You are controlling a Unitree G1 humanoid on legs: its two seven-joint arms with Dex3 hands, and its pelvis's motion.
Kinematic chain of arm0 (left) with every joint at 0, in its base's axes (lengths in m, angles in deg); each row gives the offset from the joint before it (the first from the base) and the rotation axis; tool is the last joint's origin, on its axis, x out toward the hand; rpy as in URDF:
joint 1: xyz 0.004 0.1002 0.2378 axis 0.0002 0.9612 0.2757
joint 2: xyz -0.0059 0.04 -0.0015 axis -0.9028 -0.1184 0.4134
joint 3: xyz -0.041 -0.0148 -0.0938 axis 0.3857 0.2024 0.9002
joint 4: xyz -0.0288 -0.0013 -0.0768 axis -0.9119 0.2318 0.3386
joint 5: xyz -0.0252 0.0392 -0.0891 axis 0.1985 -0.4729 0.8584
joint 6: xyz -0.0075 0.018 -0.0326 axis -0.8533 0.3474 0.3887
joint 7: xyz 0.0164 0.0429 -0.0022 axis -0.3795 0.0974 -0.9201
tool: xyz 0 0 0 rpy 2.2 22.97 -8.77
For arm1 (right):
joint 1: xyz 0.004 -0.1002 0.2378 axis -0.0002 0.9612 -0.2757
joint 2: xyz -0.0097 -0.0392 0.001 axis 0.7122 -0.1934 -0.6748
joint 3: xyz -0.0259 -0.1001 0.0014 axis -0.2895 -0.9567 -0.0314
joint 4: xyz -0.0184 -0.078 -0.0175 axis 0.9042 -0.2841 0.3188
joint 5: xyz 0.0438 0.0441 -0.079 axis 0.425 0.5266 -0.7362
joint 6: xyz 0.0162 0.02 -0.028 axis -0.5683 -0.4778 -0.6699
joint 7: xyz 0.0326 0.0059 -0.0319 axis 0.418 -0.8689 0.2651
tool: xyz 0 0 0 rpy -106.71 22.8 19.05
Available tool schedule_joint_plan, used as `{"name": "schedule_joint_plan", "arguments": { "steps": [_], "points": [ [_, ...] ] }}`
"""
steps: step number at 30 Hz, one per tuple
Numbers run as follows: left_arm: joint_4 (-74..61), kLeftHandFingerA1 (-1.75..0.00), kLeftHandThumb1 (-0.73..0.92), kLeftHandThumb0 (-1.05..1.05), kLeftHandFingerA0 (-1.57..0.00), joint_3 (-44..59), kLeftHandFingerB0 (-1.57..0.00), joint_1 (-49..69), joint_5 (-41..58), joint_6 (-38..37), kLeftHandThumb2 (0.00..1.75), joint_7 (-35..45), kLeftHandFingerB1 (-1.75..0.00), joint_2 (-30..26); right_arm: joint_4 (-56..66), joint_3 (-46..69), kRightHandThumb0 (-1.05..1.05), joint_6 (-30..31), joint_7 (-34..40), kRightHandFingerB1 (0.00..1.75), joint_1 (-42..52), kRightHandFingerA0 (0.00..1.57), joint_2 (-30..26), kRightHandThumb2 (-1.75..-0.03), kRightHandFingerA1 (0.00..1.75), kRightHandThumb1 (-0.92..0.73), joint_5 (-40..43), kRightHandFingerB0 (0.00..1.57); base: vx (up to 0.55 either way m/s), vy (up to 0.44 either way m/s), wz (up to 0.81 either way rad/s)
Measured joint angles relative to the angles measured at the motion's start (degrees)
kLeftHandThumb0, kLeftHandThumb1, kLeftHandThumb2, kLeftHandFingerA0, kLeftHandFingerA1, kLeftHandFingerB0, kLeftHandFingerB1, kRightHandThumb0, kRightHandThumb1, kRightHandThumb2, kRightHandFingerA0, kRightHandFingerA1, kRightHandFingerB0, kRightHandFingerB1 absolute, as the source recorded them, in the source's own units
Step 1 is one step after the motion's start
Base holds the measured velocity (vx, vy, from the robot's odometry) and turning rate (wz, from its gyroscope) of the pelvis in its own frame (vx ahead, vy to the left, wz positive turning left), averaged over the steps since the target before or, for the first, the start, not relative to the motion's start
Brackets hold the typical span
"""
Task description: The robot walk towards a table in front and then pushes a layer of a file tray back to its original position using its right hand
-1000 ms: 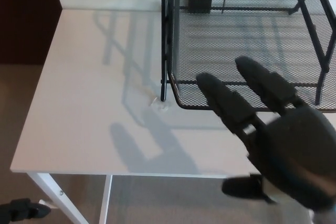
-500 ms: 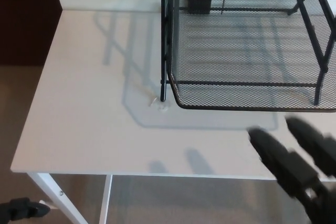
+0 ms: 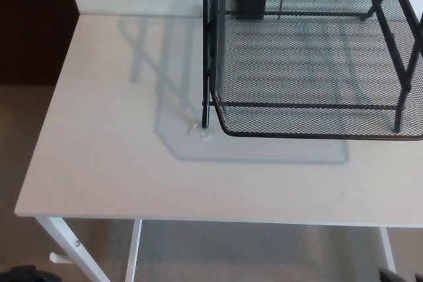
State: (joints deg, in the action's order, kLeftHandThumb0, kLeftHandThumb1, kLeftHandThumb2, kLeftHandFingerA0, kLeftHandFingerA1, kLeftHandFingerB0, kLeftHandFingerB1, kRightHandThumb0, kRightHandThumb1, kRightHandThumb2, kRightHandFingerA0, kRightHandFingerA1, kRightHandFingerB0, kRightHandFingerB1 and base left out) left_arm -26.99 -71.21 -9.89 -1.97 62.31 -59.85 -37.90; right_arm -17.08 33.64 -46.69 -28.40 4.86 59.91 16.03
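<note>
The right hand has gone down and out of the picture. A moment ago its two thick black fingers reached over the near edge of the counter, just in front of the tray. Before that the whole hand was up by the tray's front rim. Only a tiny dark bit (image 3: 396,275) shows at the very bottom right corner. It is too small to tell if it is part of the hand. So the fingers cannot be seen, and you cannot tell if they are wide or closed. The left hand shows only as a small dark bit at the very bottom left corner.

The file tray (image 3: 310,64) has not moved. It is made of black wire mesh and sits on the far right part of the white counter (image 3: 112,156). Its lowest layer sticks out toward the robot, past the black upright post (image 3: 205,51) on its left side. The rounded front rim (image 3: 317,135) of that layer lies well back from the counter's near edge. A small black block (image 3: 250,4) shows through the mesh near the back.

The tray's shadow falls on the counter to its left and front. A little white speck (image 3: 200,130) lies by the foot of the post. White counter legs (image 3: 66,246) and brown floor show below.
</note>
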Motion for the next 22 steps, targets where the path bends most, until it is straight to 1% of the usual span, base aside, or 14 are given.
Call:
{"name": "schedule_joint_plan", "arguments": {
  "steps": [1,2,5,10,15,21,22],
  "points": [
    [0.1,-0.49,0.66,-0.25,-0.61,0.0,-0.42,0.0,0.0,0.0,0.59,0.0,-0.41,0.1,-2.3,-0.2,-0.97,0.0,0.0,0.0,-0.8,0.0,-0.1,-0.99,0.14,-0.67,0.1,0.0,0.0,0.0,0.0],
    [0.2,-0.5,0.66,-0.23,-0.62,0.0,-0.42,0.0,0.0,0.0,0.59,0.0,-0.42,0.2,-5.0,-0.4,-0.87,0.0,-0.1,0.07,-1.6,0.01,-0.1,-0.97,0.19,-0.63,0.2,0.0,0.0,0.0,0.0],
    [0.8,-0.51,0.65,-0.24,-0.65,0.0,-0.43,0.0,0.0,-0.1,0.59,0.0,-0.42,0.2,-11.7,-1.2,-0.81,-0.2,-0.4,0.11,-4.0,0.01,-0.2,-0.96,0.18,-0.61,1.2,0.0,0.0,0.0,0.0],
    [2.0,-0.51,0.66,-0.23,-0.65,0.2,-0.43,0.0,-0.1,-0.4,0.59,-0.2,-0.42,0.2,-24.0,-4.3,-0.79,-2.2,-0.9,0.12,-9.2,0.01,-0.7,-0.97,0.18,-0.6,4.6,0.0,0.0,0.0,0.0],
    [3.2,-0.5,0.66,-0.23,-0.65,0.2,-0.43,-0.4,-0.1,-0.8,0.59,-0.2,-0.41,0.2,-28.9,-6.2,-0.78,-4.1,-0.7,0.13,-12.2,0.01,-1.2,-0.96,0.17,-0.6,6.3,0.0,0.0,0.0,0.0],
    [3.1,-0.5,0.67,-0.24,-0.67,0.2,-0.45,-0.5,-0.2,-0.8,0.6,-0.2,-0.42,0.2,-29.9,-6.6,-0.78,-5.4,-0.7,0.12,-13.1,0.01,-1.8,-0.96,0.18,-0.6,8.1,0.0,0.0,0.0,0.0],
    [3.0,-0.5,0.66,-0.23,-0.65,0.2,-0.43,-0.5,-0.2,-0.8,0.59,-0.2,-0.41,0.2,-29.9,-6.6,-0.77,-5.5,-0.7,0.13,-13.2,0.01,-1.9,-0.95,0.19,-0.59,8.3,0.0,0.0,0.0,0.0]
  ]
}}
